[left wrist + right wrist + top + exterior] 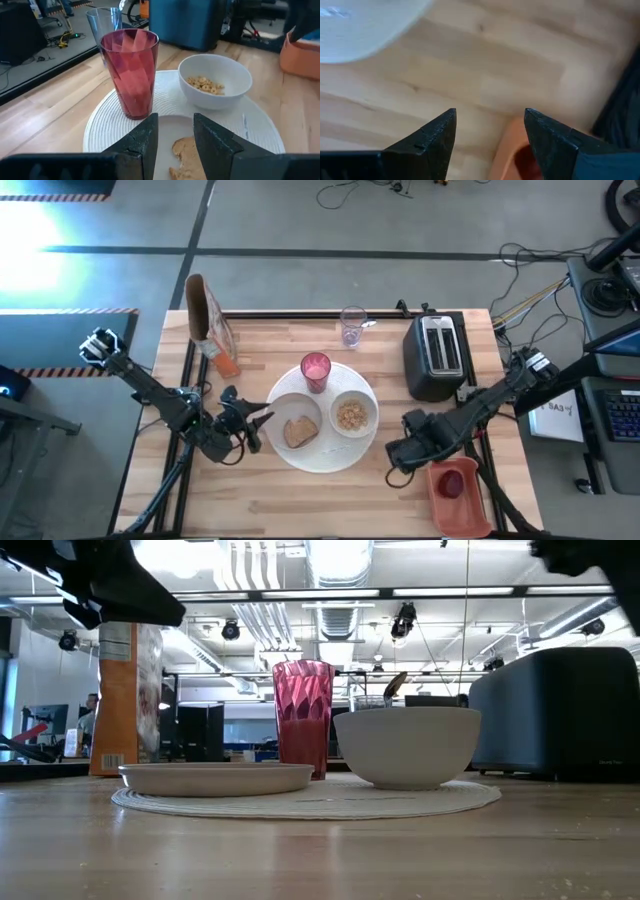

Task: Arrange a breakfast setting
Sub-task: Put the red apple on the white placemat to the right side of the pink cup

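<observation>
A: Where's the small red fruit?
B: Lower right of the high view, inside the orange tray. Right gripper hangs over bare table beside it, fingers spread, empty.
A: Handling?
B: Likely soft, bruisable; pinch its sides lightly. Left gripper is parted, empty, over the toast.

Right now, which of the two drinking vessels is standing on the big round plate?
The pink cup; it stands on the large round white plate behind the toast and bowl. The clear purplish glass stands off the plate on bare table, farther back.
</observation>
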Robot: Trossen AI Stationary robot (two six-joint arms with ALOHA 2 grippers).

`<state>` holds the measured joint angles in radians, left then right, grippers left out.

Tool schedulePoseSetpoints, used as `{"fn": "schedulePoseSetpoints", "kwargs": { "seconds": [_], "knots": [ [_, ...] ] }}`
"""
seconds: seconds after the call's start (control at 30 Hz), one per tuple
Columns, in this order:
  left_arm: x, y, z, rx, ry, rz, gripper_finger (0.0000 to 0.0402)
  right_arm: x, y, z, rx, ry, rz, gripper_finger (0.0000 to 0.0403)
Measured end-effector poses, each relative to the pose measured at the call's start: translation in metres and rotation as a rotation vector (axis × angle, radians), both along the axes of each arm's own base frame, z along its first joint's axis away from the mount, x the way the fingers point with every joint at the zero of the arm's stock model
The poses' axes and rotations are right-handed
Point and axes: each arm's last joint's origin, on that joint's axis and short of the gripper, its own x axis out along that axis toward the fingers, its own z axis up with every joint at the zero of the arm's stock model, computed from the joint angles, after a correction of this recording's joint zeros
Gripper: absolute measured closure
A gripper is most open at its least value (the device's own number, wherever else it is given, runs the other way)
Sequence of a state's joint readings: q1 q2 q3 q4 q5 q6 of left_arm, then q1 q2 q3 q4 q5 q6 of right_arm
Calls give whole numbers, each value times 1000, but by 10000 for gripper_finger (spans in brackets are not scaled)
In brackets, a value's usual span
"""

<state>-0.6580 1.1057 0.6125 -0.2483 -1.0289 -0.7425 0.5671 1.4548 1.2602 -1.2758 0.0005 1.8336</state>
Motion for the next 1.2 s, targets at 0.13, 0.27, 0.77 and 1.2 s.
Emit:
{"fn": "schedulePoseSetpoints", "kwargs": {
  "seconds": [0.13,0.27,0.77,1.2],
  "knots": [
    [-7,5,3,-4,35,-28,293,-8,17,-3,30,23,-100,173],
    [-13,8,4,20,78,-49,293,-20,37,-5,91,82,-184,165],
    [-23,16,5,102,159,-72,293,-48,66,-18,238,391,-337,124],
    [-29,20,5,127,191,-62,293,-53,61,-61,251,384,-331,124]
  ]
}}
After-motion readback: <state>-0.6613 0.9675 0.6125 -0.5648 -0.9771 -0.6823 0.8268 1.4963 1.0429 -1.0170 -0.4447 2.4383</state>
